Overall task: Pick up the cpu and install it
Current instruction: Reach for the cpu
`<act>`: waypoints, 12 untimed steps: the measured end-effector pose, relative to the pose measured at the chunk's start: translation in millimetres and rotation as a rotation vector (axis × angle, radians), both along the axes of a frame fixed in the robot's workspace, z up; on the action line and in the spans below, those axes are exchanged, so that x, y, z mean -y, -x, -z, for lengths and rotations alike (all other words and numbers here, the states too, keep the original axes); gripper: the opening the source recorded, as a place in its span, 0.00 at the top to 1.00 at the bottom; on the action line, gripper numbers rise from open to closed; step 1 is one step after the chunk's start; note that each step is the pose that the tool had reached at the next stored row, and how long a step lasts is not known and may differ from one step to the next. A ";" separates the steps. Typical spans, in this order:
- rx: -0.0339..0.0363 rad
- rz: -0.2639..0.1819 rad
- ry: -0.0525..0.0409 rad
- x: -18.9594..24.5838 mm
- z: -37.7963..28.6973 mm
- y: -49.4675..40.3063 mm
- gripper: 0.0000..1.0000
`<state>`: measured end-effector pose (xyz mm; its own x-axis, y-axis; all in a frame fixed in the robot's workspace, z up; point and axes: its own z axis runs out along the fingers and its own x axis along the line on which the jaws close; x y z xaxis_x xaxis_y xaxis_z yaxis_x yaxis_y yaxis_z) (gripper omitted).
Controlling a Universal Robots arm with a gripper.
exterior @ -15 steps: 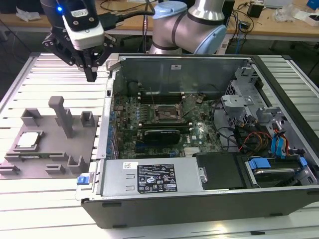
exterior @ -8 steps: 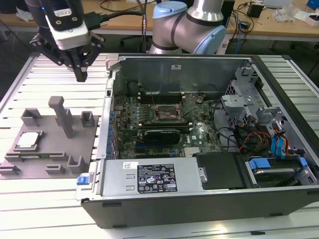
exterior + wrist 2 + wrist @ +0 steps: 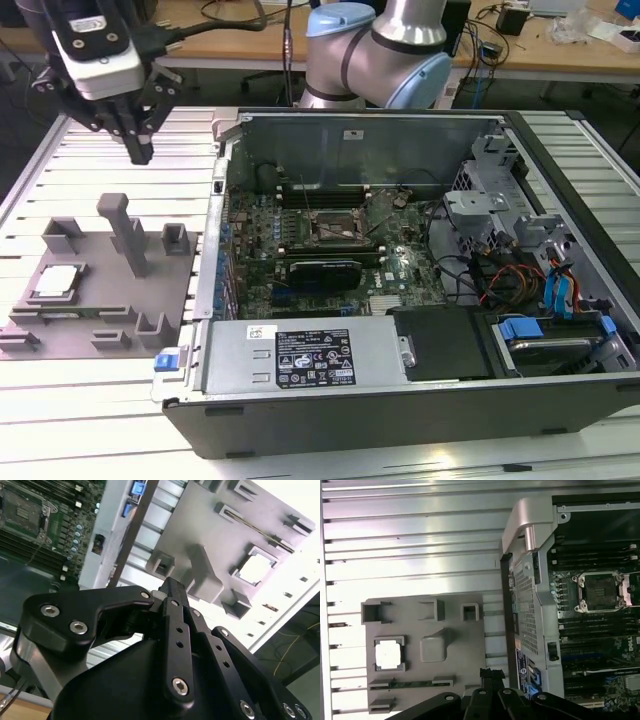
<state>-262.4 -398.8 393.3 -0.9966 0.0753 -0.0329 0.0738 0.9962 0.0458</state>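
A slatted metal desk (image 3: 90,420) carries everything. The largest thing on it is a computer case (image 3: 400,400) lying on its side with the cover off, filling the middle and the exterior view's right. Behind the case stands the robot arm (image 3: 400,50), silver with pale blue joint caps. Inside the case the green motherboard (image 3: 300,240) lies flat, with a power supply (image 3: 300,355) along the near wall.

At the exterior view's left of the case, a grey fixture plate (image 3: 90,320) rests on the desk, with raised blocks and one tall upright post (image 3: 125,235). Both wrist views show this plate just beside the case wall.

The tool (image 3: 140,152) hangs in the air above the desk at the far side of the plate, touching nothing. In the second wrist view its black fingers (image 3: 175,630) are pressed together, with nothing between them.

The black-framed socket (image 3: 335,228) sits near the middle of the motherboard, and in the first wrist view its frame (image 3: 600,591) holds no chip.

The cpu (image 3: 55,283) lies flat in a square recess of the fixture plate, towards the plate's edge at the exterior view's left, silvery top upward, well apart from the tool
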 end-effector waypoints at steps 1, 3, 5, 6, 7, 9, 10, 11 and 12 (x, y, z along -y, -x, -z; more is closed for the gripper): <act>0.0004 0.000 0.0000 0.0 0.0 2.9 0.89; 0.0013 0.000 0.0001 0.0 0.0 11.3 0.89; 0.0025 0.000 -0.0001 0.0 0.0 21.4 0.89; 0.0028 0.000 -0.0001 0.0 0.0 23.8 0.89; 0.0034 0.000 0.0000 0.0 0.0 29.9 0.89; 0.0039 0.000 0.0000 0.0 0.0 36.1 0.89; 0.0043 0.000 -0.0001 0.0 0.0 40.0 0.89; 0.0045 0.000 -0.0001 0.0 0.0 42.3 0.89; 0.0046 0.000 -0.0001 0.0 0.0 44.5 0.89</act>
